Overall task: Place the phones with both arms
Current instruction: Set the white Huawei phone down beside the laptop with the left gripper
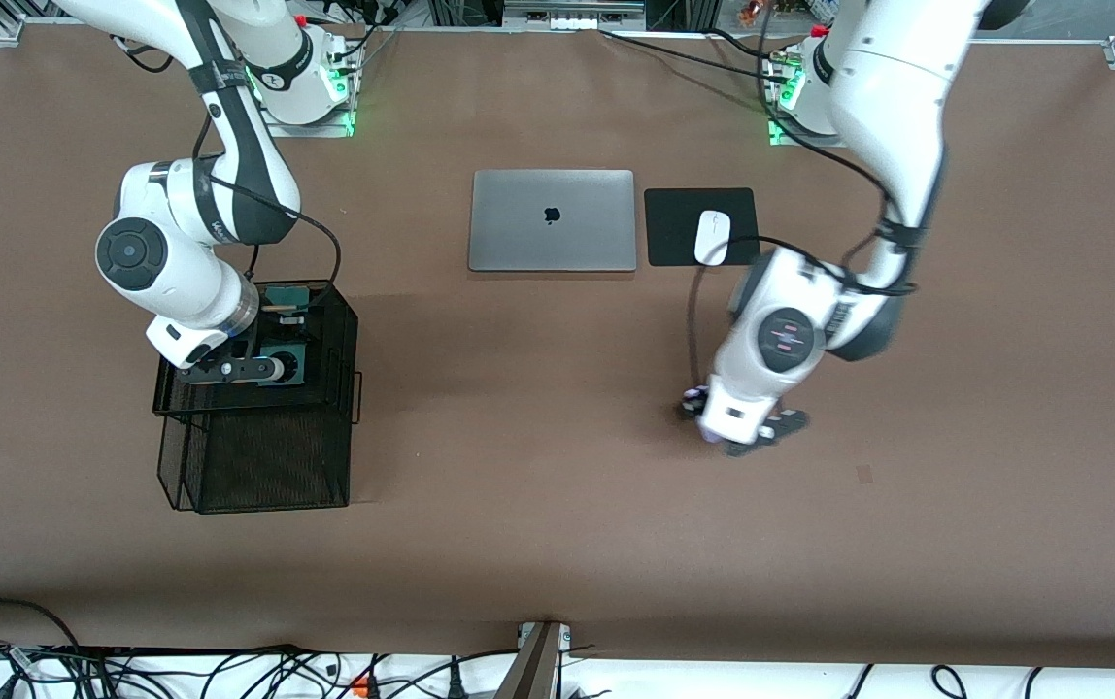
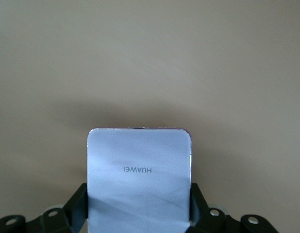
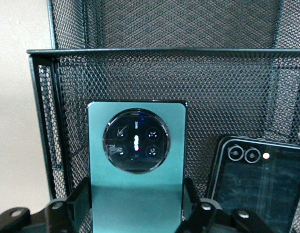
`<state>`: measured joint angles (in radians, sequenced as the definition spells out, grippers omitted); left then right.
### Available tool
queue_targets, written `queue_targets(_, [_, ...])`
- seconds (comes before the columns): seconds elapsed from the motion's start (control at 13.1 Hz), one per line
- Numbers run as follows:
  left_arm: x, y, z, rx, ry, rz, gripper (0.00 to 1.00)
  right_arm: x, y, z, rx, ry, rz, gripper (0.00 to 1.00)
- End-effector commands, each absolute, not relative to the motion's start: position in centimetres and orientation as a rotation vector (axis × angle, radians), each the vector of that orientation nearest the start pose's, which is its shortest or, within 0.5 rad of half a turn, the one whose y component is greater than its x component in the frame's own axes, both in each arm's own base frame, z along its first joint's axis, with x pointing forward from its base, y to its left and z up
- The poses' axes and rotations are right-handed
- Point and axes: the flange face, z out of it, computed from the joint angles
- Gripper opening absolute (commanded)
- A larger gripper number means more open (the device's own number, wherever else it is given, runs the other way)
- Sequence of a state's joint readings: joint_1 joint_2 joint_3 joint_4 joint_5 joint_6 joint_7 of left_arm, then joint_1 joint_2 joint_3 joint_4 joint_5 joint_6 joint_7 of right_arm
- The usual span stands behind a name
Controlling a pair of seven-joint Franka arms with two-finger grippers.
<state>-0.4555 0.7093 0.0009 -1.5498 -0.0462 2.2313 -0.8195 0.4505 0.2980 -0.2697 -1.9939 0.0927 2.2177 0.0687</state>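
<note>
My right gripper (image 1: 261,369) hangs in the black mesh basket (image 1: 349,427) and is shut on the dark green phone (image 1: 278,373). The right wrist view shows that phone (image 3: 136,189) upright between the fingers (image 3: 81,196), its round camera ring facing the camera, against the basket's mesh wall (image 3: 164,77). The black flip phone (image 3: 256,187) leans in the basket beside it. My left gripper (image 1: 747,432) is low over the bare table, nearer the front camera than the mouse pad, and is shut on the pale lilac-white phone (image 1: 710,433). In the left wrist view that phone (image 2: 138,170) sits between the fingers (image 2: 76,204).
A closed grey laptop (image 1: 552,220) lies at the table's middle, toward the robot bases. Beside it, a white mouse (image 1: 712,237) rests on a black mouse pad (image 1: 674,228). The basket stands toward the right arm's end of the table.
</note>
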Motion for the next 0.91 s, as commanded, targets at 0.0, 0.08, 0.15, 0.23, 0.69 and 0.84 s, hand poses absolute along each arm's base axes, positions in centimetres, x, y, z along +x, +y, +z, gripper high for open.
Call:
queue_targets(0.0, [61.2, -36.3, 22.8, -3.093, -0.523, 0.057, 0.0, 58.6, 11.6, 33.0, -3.126, -0.087, 0.039, 0.99])
queue_targets(0.08, [60.7, -38.6, 23.1, -3.113, -0.486, 0.035, 0.0, 58.9, 11.7, 33.6, -3.125, -0.09, 0.02, 0.99])
queue_targets(0.15, [60.6, -40.7, 22.8, -3.124, -0.483, 0.015, 0.0, 59.3, 11.8, 34.2, -3.123, -0.092, 0.008, 0.99])
queue_targets(0.23, [60.3, -43.0, 22.5, -3.139, -0.468, -0.002, 0.0, 59.6, 11.9, 34.6, -3.122, -0.094, -0.004, 0.99])
queue_targets(0.69, [56.7, -54.2, 20.5, -3.204, -0.289, -0.12, 0.0, 61.8, 11.9, 39.8, -3.116, -0.097, -0.02, 0.99])
queue_targets(0.84, [54.5, -56.9, 20.1, -3.185, -0.199, -0.18, 0.0, 62.3, 11.2, 40.3, -3.117, -0.085, -0.033, 0.99])
